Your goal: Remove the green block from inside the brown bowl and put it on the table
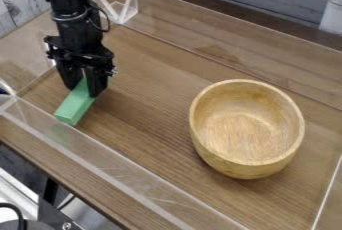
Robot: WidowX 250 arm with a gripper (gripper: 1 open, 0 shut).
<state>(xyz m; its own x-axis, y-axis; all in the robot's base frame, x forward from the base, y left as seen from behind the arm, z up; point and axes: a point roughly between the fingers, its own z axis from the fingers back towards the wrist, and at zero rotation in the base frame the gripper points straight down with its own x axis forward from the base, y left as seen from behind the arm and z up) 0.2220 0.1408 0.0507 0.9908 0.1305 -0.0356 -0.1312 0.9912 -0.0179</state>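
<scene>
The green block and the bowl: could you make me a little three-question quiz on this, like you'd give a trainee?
1. True or false: the green block lies inside the brown bowl.
2. Fill in the blank: the block's upper end is at the robot's ______.
3. Which is nearer the clear wall along the table's lower-left edge?
A. the bowl
B. the block

Key: 1. false; 2. gripper; 3. B
</scene>
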